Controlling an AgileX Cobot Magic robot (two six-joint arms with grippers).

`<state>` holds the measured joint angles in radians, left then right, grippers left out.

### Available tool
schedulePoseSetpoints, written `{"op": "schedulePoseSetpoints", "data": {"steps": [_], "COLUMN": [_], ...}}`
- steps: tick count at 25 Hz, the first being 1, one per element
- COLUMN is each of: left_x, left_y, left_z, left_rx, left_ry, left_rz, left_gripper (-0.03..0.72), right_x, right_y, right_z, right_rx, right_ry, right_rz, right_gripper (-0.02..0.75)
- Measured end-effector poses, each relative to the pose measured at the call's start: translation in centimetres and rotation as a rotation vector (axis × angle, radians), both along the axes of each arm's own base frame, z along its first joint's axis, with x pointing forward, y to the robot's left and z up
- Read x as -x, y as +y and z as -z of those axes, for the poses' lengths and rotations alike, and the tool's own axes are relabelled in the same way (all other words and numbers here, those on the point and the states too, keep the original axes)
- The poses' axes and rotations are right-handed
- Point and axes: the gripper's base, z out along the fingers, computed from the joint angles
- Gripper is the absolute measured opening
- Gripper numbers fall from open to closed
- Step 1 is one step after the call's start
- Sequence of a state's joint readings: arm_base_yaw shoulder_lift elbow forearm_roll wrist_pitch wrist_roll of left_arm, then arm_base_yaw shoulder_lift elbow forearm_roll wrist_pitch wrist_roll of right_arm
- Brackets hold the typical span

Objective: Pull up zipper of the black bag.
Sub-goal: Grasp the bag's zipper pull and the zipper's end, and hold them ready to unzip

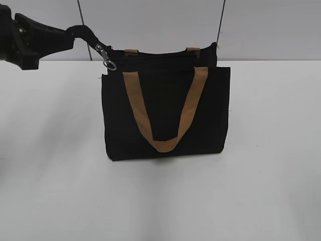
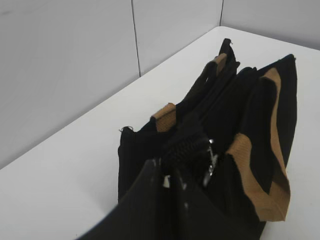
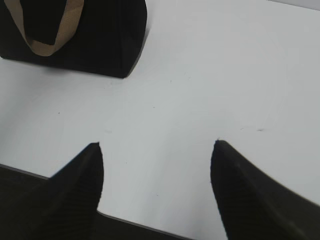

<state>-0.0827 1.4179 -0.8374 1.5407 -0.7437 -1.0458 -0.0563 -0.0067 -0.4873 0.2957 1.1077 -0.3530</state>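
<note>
The black bag (image 1: 165, 110) stands upright on the white table, its tan handle hanging down the front; it also shows in the left wrist view (image 2: 250, 115) and the right wrist view (image 3: 100, 35). The zipper (image 1: 160, 53) runs along its top edge; I cannot pick out its pull tab. My left gripper (image 1: 70, 32) is shut on a black strap end (image 2: 186, 146) at the bag's top left corner, held loosely arched. A silver metal clip (image 1: 107, 59) hangs from that strap (image 2: 210, 165). My right gripper (image 3: 157, 147) is open and empty over bare table, apart from the bag.
The white table (image 1: 271, 165) runs to a grey panelled back wall (image 1: 150, 20) close behind the bag. The table's front edge (image 3: 150, 225) shows under the right gripper. The right arm is outside the exterior view.
</note>
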Motion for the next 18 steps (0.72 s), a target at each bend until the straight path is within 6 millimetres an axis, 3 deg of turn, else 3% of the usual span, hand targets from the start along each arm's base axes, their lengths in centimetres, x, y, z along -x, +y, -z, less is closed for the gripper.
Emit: {"op": "schedulePoseSetpoints", "data": {"steps": [18], "left_x": [0.14], "left_y": [0.01], "left_z": [0.11], "left_rx": [-0.023], "left_ry": [0.004], "left_rz": [0.012], "left_gripper": [0.018], "right_x": [0.00], "right_y": [0.01], "right_z": [0.00], "right_rx": [-0.002], "right_ry": [0.000], "right_rz": [0.000], "right_gripper": [0.521]}}
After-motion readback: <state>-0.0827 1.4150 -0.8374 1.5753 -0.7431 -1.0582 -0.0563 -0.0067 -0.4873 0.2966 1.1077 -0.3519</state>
